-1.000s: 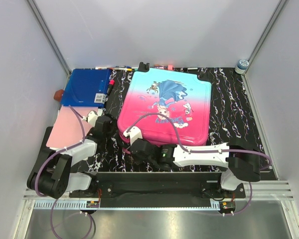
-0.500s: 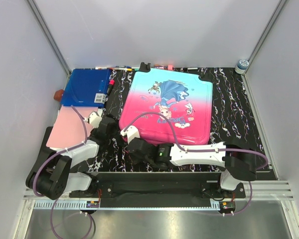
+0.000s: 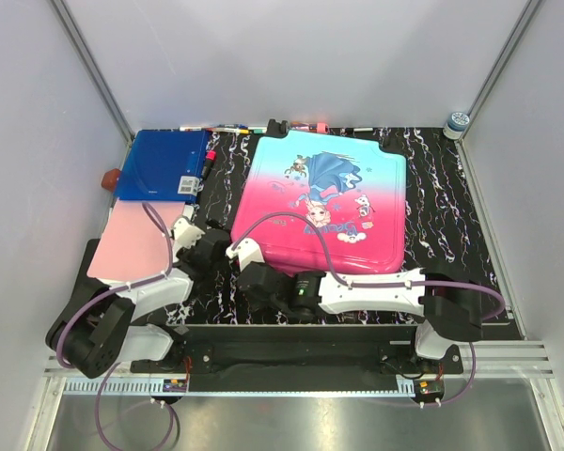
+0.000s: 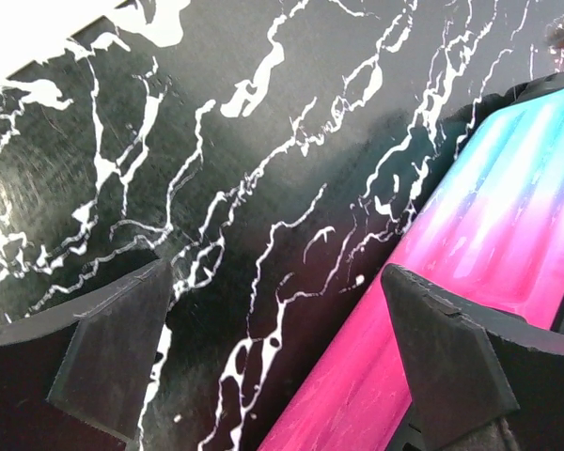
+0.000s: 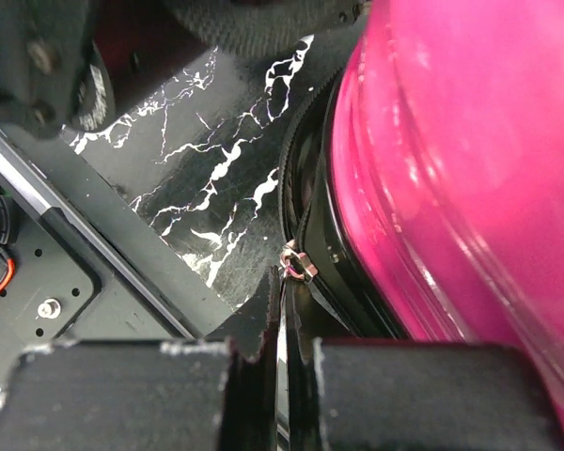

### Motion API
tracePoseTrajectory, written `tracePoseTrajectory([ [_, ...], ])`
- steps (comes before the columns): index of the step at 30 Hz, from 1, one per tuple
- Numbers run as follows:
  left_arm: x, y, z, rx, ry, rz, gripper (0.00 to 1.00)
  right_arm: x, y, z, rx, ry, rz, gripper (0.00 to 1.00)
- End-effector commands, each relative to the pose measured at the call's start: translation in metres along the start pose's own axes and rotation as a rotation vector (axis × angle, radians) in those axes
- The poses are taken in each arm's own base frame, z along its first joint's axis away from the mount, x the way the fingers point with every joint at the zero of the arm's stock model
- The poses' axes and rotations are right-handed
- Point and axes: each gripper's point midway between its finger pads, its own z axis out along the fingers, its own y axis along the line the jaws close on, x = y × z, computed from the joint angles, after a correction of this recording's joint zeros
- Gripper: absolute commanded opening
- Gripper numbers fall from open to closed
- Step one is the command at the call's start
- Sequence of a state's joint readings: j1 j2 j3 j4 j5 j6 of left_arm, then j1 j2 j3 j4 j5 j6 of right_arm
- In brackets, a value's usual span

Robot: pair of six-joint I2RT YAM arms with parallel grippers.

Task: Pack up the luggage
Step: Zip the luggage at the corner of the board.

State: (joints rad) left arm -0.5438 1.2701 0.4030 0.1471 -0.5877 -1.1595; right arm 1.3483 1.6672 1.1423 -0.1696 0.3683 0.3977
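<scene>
Luggage (image 3: 324,202) zipper pull (image 5: 296,265) pinched between right jaws.

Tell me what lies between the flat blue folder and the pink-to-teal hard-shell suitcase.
Top view: a strip of black marbled tabletop, with a red-and-black marker along the edge of the flat blue folder, clear of the pink-to-teal suitcase.

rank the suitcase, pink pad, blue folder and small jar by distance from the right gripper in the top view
1. suitcase, at its near left corner, zip pull in the jaws
2. pink pad, left
3. blue folder, far left
4. small jar, far right corner
</scene>
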Motion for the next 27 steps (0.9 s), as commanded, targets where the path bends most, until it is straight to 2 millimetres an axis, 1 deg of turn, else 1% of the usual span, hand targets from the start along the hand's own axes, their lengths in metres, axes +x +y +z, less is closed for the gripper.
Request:
tracePoseTrajectory([
  [1,0.064,-0.065,-0.049,0.296,0.268,0.045,0.99,-0.080,0.073,-0.027,-0.274,-0.239,0.171,0.00],
  [2,0.066,-0.067,-0.052,0.304,0.274,0.043,0.99,-0.086,0.069,-0.033,-0.264,-0.259,0.189,0.00],
  [3,0.066,-0.071,-0.054,0.315,0.274,0.035,0.99,-0.084,0.061,-0.033,-0.233,-0.267,0.197,0.00],
  [4,0.068,-0.072,-0.055,0.319,0.278,0.035,0.99,-0.085,0.057,-0.035,-0.222,-0.274,0.202,0.00],
  [5,0.070,-0.077,-0.058,0.332,0.285,0.033,0.99,-0.090,0.055,-0.042,-0.219,-0.293,0.214,0.00],
  [7,0.075,-0.081,-0.061,0.341,0.291,0.037,0.99,-0.088,0.045,-0.045,-0.185,-0.306,0.221,0.00],
  [8,0.078,-0.089,-0.065,0.360,0.299,0.037,0.99,-0.092,0.039,-0.051,-0.170,-0.325,0.231,0.00],
  [10,0.085,-0.093,-0.066,0.367,0.316,0.046,0.99,-0.087,0.031,-0.052,-0.144,-0.325,0.230,0.00],
  [11,0.089,-0.098,-0.069,0.380,0.327,0.046,0.99,-0.088,0.027,-0.056,-0.137,-0.331,0.234,0.00],
  [12,0.091,-0.103,-0.072,0.395,0.338,0.043,0.99,-0.085,0.022,-0.056,-0.113,-0.331,0.237,0.00],
  [13,0.097,-0.103,-0.073,0.398,0.352,0.049,0.99,-0.084,0.018,-0.057,-0.099,-0.330,0.246,0.00],
  [15,0.100,-0.107,-0.076,0.412,0.364,0.044,0.99,-0.079,0.009,-0.059,-0.067,-0.325,0.248,0.00],
  [19,0.097,-0.105,-0.079,0.417,0.361,0.039,0.99,-0.073,0.002,-0.063,-0.049,-0.322,0.262,0.00],
  [20,0.096,-0.102,-0.080,0.415,0.357,0.047,0.99,-0.072,0.001,-0.063,-0.044,-0.320,0.262,0.00],
  [21,0.091,-0.101,-0.083,0.418,0.348,0.045,0.99,-0.071,0.001,-0.063,-0.044,-0.317,0.261,0.00],
  [22,0.091,-0.094,-0.083,0.410,0.345,0.051,0.99,-0.070,0.000,-0.062,-0.043,-0.314,0.263,0.00],
  [24,0.088,-0.090,-0.087,0.418,0.345,0.037,0.99,-0.070,0.001,-0.062,-0.044,-0.314,0.267,0.00],
  [25,0.090,-0.082,-0.087,0.405,0.351,0.034,0.99,-0.069,0.001,-0.061,-0.043,-0.312,0.267,0.00],
  [27,0.089,-0.073,-0.086,0.391,0.346,0.034,0.99,-0.070,0.002,-0.061,-0.044,-0.312,0.267,0.00],
])
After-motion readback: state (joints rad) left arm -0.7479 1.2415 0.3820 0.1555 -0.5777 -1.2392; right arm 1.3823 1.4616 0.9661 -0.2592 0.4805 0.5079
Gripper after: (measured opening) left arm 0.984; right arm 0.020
